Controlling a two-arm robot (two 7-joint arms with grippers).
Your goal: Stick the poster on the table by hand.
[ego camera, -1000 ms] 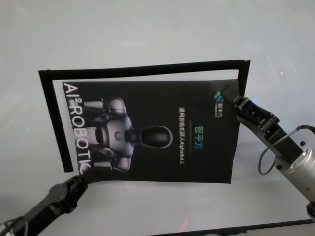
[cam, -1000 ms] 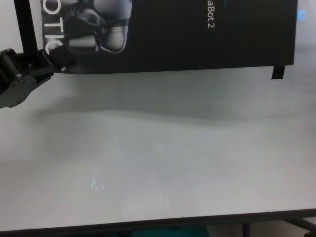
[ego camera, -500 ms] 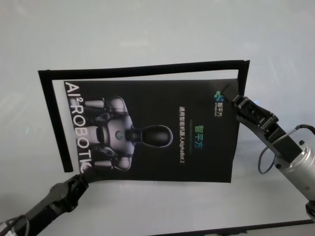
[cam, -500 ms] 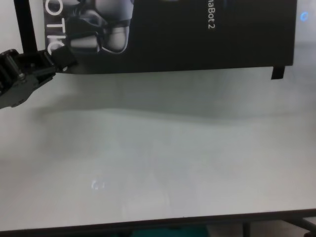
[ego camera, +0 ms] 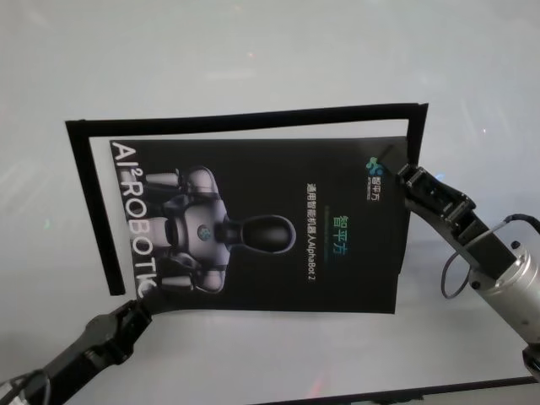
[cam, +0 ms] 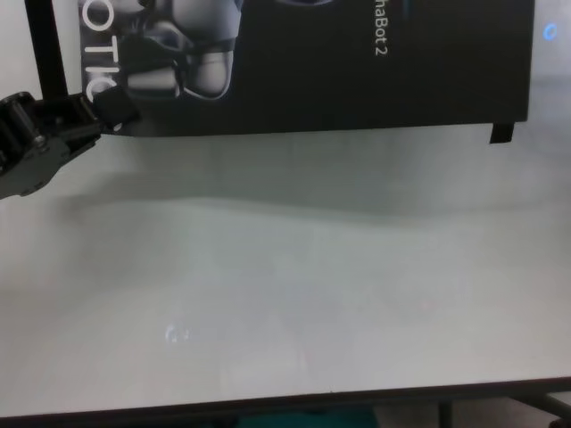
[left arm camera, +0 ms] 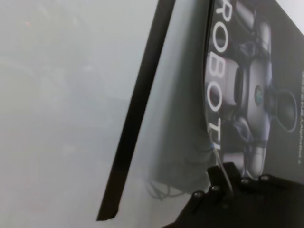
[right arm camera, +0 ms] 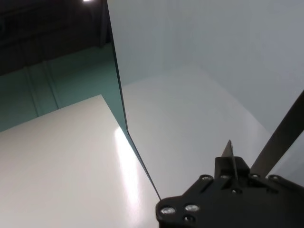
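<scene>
Left hand (ego camera: 135,310) pinching poster (ego camera: 261,228) lettered "ROBOTIC".

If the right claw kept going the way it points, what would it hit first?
The right claw already pinches the large black printed poster at its far right corner. Past it lies the black tape strip, probably lower, on the pale grey tabletop.
</scene>
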